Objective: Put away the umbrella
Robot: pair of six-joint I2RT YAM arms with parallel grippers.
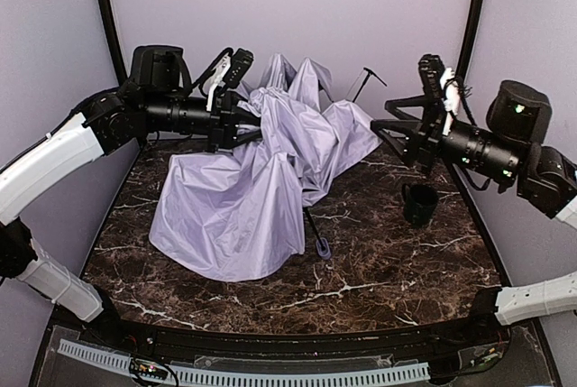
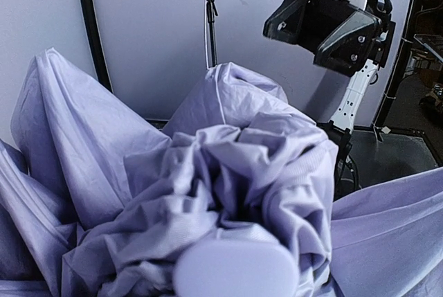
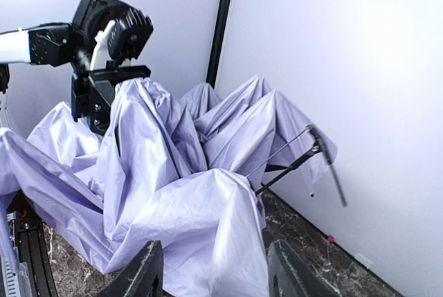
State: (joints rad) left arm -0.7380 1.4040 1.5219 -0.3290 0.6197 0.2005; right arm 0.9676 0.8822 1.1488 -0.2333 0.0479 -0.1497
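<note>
The umbrella [image 1: 243, 198] lies half collapsed across the marble table, its lavender fabric spread and crumpled. Its thin black shaft [image 1: 312, 225] and small handle [image 1: 323, 247] poke out at the front. A bare black rib [image 1: 365, 83] sticks up by the back wall. My left gripper [image 1: 236, 130] is buried in the fabric at the umbrella's top and holds it lifted. In the left wrist view bunched fabric [image 2: 235, 172] and a rounded lavender cap [image 2: 235, 273] hide the fingers. My right gripper [image 3: 218, 276] is open and empty, just right of the canopy [image 3: 208, 228].
A dark mug [image 1: 420, 204] stands on the table at the right, below the right arm. The table [image 1: 379, 270] is walled by pale panels at the back and sides. The right gripper [image 2: 325, 27] shows across from the left wrist camera.
</note>
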